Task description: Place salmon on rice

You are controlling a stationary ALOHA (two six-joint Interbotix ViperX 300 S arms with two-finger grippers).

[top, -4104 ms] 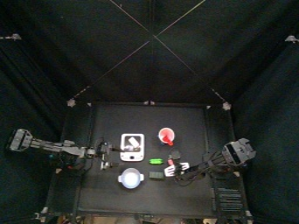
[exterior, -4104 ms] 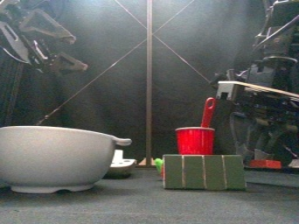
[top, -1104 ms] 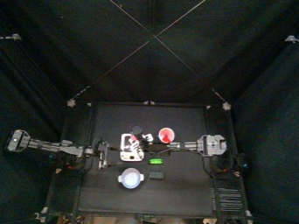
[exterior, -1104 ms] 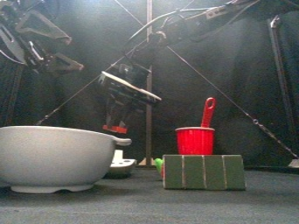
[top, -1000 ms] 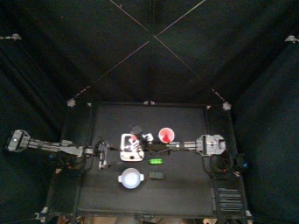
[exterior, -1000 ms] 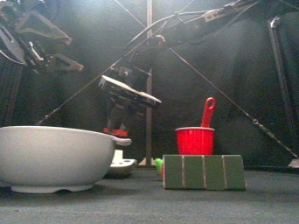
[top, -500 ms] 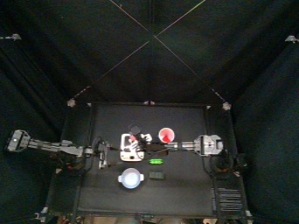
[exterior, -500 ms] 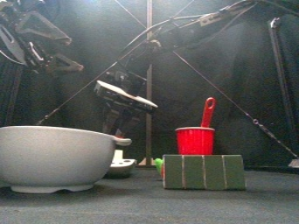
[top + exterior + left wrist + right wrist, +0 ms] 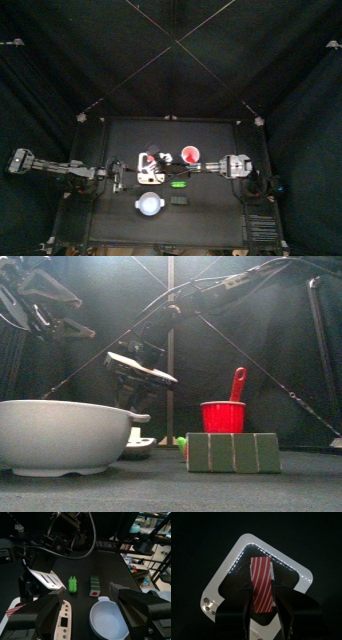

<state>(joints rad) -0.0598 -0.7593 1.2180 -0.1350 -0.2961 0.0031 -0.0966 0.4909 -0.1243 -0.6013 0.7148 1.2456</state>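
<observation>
On white plate (image 9: 298,579), red-striped salmon (image 9: 261,582)

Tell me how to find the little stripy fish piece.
Look at the small black table, then at the white plate near its middle. The right gripper hangs just over that plate, and the salmon sits between its jaws. It is the only thing with red and white stripes; the red disc nearby is plain and round.

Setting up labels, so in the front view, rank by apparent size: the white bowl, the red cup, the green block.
1. white bowl, though nearest the camera
2. green block
3. red cup
</observation>
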